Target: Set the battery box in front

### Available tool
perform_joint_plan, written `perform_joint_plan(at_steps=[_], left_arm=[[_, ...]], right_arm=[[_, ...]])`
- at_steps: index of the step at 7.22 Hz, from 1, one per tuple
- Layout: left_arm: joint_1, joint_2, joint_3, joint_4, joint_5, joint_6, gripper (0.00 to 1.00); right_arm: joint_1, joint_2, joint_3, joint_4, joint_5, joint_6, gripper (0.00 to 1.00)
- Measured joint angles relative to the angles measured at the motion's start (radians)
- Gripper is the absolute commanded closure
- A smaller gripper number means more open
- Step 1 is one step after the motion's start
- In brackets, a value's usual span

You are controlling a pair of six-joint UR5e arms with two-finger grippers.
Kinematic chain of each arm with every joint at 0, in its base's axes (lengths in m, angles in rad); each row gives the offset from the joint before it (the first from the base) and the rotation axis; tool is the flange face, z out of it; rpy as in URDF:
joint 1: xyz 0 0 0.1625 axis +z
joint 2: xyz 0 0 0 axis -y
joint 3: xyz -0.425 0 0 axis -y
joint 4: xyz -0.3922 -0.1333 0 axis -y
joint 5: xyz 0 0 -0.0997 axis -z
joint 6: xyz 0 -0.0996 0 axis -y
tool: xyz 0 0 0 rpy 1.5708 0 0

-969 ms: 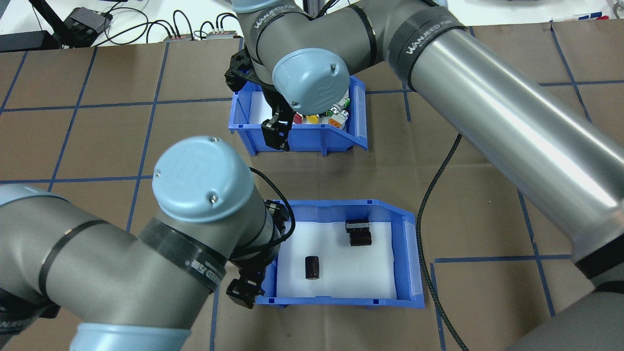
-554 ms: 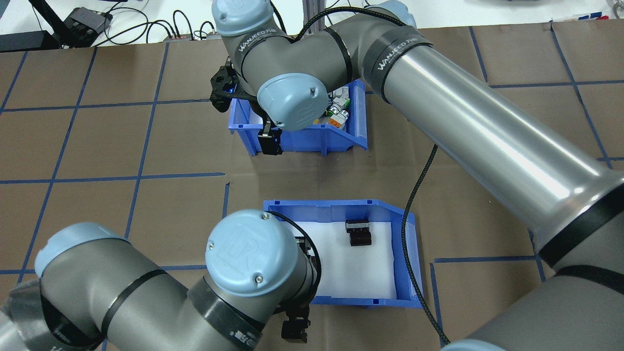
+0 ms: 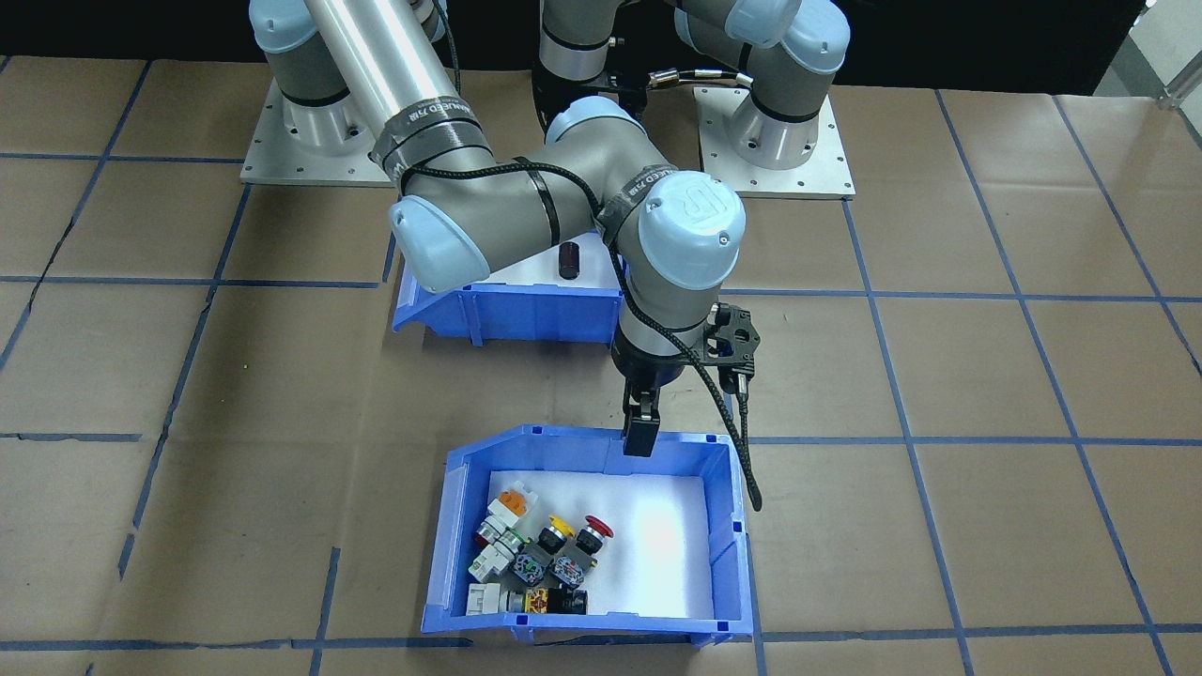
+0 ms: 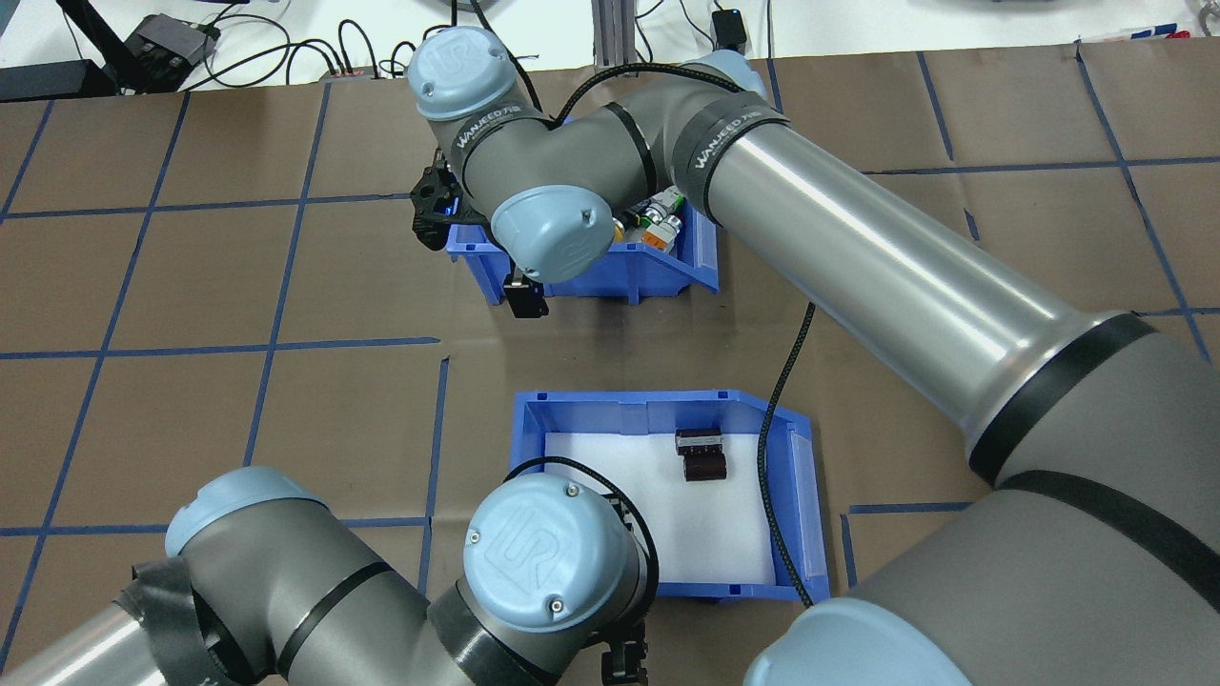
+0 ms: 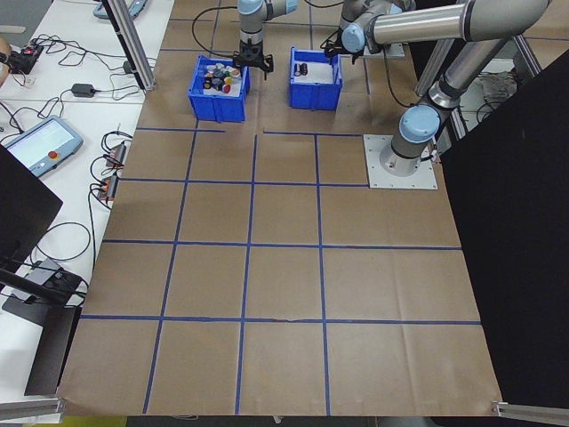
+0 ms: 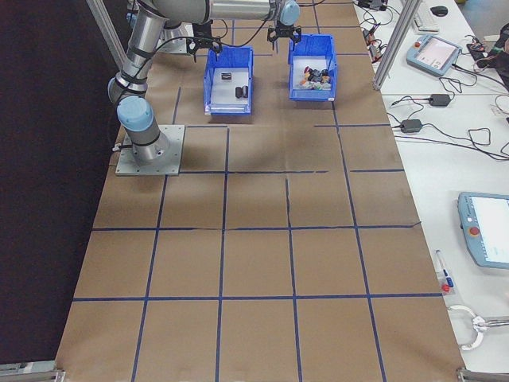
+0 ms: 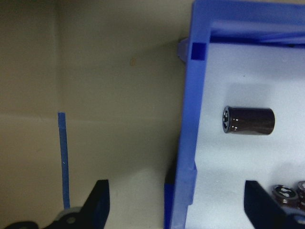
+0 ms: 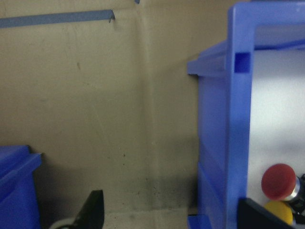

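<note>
Not done yet. Toward the robot's edge of the table: battery box (image 4: 658, 398), a dark cylinder (image 7: 249, 120) on its foam, wall straddled by the left gripper (image 7: 176, 200), spread wide, not clamped. Farther out, toward the operators' edge: switch bin (image 3: 732, 545), rim straddled by the likewise unclenched right gripper (image 3: 641, 427). Left to do, probably: grasp, then swap places.

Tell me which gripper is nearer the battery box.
Left. The left gripper straddles a wall of the battery box, one finger outside and one inside. The right gripper is over at the switch bin, straddling its wall the same way.
</note>
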Motion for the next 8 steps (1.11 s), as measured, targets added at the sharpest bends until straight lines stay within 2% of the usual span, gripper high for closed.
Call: perform_joint_plan(at_steps=[2, 4, 5, 7, 8], left_arm=[[-0.002, -0.037, -0.001, 0.049, 0.0, -0.017, 0.01], [-0.004, -0.068, -0.001, 0.064, -0.005, -0.026, 0.02], [-0.004, -0.078, -0.003, 0.06, -0.005, -0.027, 0.18], [-0.006, -0.097, -0.005, 0.057, -0.003, -0.045, 0.7], [-0.006, -0.1, -0.004, 0.059, -0.004, -0.053, 0.92]], right_arm=[[0.01, 0.043, 0.002, -0.088, -0.005, -0.015, 0.0], [0.004, 0.049, -0.003, -0.111, -0.023, -0.02, 0.0], [-0.003, 0.05, -0.01, -0.112, -0.04, -0.021, 0.0], [-0.013, 0.047, -0.041, -0.111, -0.054, -0.022, 0.0], [-0.016, 0.048, -0.054, -0.109, -0.055, -0.022, 0.0]])
